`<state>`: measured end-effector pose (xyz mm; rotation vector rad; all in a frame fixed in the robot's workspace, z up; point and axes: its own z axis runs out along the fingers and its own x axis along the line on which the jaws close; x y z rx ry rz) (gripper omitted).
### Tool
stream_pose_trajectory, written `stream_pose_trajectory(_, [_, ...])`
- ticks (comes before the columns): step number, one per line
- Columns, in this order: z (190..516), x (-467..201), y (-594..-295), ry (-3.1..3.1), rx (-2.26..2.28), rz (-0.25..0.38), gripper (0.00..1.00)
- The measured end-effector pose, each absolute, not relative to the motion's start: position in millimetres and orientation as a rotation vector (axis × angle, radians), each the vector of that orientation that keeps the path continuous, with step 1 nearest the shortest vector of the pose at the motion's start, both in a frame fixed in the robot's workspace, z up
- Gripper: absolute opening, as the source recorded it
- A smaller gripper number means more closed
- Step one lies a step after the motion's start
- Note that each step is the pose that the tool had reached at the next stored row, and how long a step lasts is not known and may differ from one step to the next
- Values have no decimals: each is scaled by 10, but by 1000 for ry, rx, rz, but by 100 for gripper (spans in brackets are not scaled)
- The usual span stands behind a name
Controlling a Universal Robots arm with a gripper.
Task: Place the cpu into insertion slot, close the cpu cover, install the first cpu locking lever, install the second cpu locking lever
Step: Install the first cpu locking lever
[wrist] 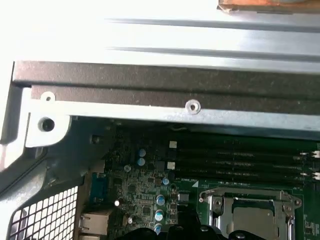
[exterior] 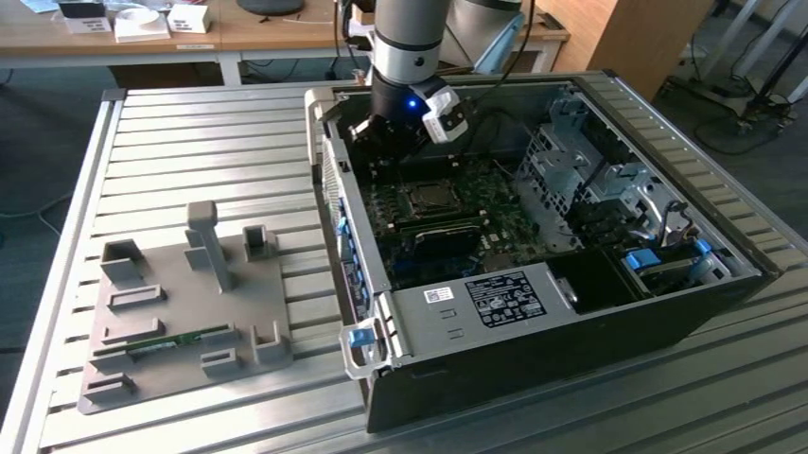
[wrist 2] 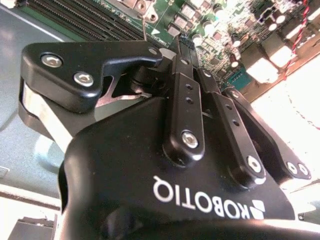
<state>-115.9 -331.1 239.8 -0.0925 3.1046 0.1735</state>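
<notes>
The cpu [wrist: 252,218] shows its dull silver-grey top lying flat in the insertion slot [exterior: 430,197] on the green motherboard. The cpu cover [wrist: 216,204], a silvery frame, lies down around the chip in the first wrist view. My gripper [exterior: 392,156] hangs inside the open computer case, just behind the slot toward the case's rear wall, a little above the board. Its black fingers [wrist 2: 186,65] stand together and hold nothing. Their dark tips [wrist: 175,231] show next to the slot's corner. Whether the locking levers are latched, I cannot tell.
Long black memory slots [wrist: 240,156] run beside the socket. The case's rear wall [wrist: 150,85] is close to the gripper. A grey drive cage [exterior: 593,180] fills the case on the exterior view's right. A grey fixture plate [exterior: 184,312] lies on the ribbed metal table.
</notes>
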Motion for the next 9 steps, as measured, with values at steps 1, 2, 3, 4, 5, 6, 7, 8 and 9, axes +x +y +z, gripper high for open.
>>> stream_pose_trajectory(1, [2399, -1159, -3310, 3104, -92, 181, 11])
stream_pose_trajectory(2, [2399, -1160, -3308, 3104, -92, 186, 11])
stream_pose_trajectory(3, [2398, -1160, -3306, 3103, -92, 190, 11])
stream_pose_trajectory(4, [2397, -1159, -3305, 3103, -92, 192, 11])
stream_pose_trajectory(5, [2397, -1159, -3305, 3103, -92, 192, 11])
stream_pose_trajectory(6, [2398, -1159, -3305, 3103, -92, 192, 11])
stream_pose_trajectory(7, [2398, -1159, -3306, 3103, -92, 192, 11])
stream_pose_trajectory(8, [2398, -1159, -3306, 3103, -92, 192, 11])
stream_pose_trajectory(9, [2398, -1159, -3306, 3103, -92, 192, 11])
